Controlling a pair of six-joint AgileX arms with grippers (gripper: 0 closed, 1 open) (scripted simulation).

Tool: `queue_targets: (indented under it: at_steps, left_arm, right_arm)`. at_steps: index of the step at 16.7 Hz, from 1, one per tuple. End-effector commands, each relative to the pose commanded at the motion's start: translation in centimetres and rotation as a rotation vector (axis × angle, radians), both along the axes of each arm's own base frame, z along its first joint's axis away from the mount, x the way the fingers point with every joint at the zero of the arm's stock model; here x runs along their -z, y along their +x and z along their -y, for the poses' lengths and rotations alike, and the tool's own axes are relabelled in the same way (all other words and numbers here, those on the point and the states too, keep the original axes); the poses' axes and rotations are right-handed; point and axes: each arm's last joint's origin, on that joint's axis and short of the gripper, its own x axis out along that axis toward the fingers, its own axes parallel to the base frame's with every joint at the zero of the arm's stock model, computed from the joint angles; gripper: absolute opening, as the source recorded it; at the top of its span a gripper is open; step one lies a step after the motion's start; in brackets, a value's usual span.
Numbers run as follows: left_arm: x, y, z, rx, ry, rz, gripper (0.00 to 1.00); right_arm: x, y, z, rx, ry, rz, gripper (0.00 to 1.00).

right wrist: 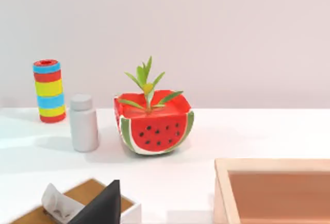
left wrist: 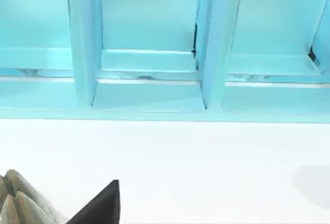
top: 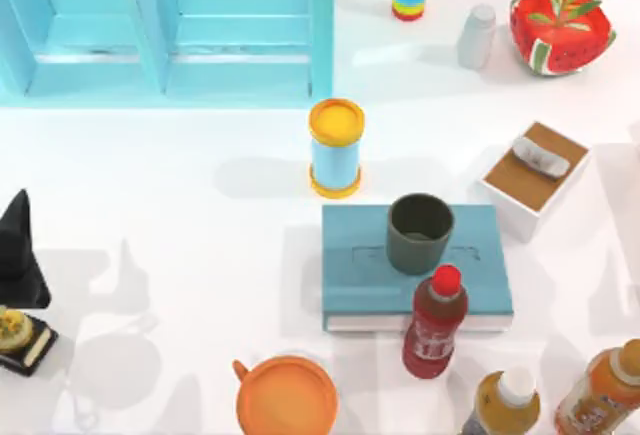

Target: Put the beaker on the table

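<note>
Plainly, the beaker stands upright on the teal book, not yet on the table, well right of the left gripper, whose finger state, like the right's, I cannot tell.

Bright even light all round, glossy white counter throwing soft glare, faint grey shadows pooling left of objects, edges bit soft, no dark corners.
</note>
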Motion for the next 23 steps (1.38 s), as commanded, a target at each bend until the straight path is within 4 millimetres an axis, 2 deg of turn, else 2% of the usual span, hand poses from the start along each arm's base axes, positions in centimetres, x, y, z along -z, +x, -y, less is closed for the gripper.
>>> queue_targets:
  at_steps: [3,7,10,13,15,17,20,23]
  left_arm:
    - [-5.2,1.4,1.3,0.06,-0.04,-0.117,1.0]
    - [-13.7,4.6,4.6,0.142,-0.11,-0.241,1.0]
    - [-19.5,7.7,8.4,0.193,-0.167,-0.326,1.0]
    - [-23.1,11.0,13.7,0.227,-0.209,-0.43,1.0]
    - [-23.6,13.1,17.9,0.234,-0.217,-0.519,1.0]
    - [-22.6,14.9,22.4,0.223,-0.201,-0.624,1.0]
    - [-18.3,16.7,28.8,0.175,-0.134,-0.796,1.0]
    - [-12.7,17.1,33.7,0.1,-0.032,-0.957,1.0]
  right_arm:
    - [0.0,0.0,0.0,0.0,0.0,0.0,1.0]
    - [0.0,0.0,0.0,0.0,0.0,0.0,1.0]
    - [0.0,0.0,0.0,0.0,0.0,0.0,1.0]
    - [0.0,0.0,0.0,0.0,0.0,0.0,1.0]
    - [0.0,0.0,0.0,0.0,0.0,0.0,1.0]
    - [0.0,0.0,0.0,0.0,0.0,0.0,1.0]
    - [0.0,0.0,0.0,0.0,0.0,0.0,1.0]
    - [0.0,0.0,0.0,0.0,0.0,0.0,1.0]
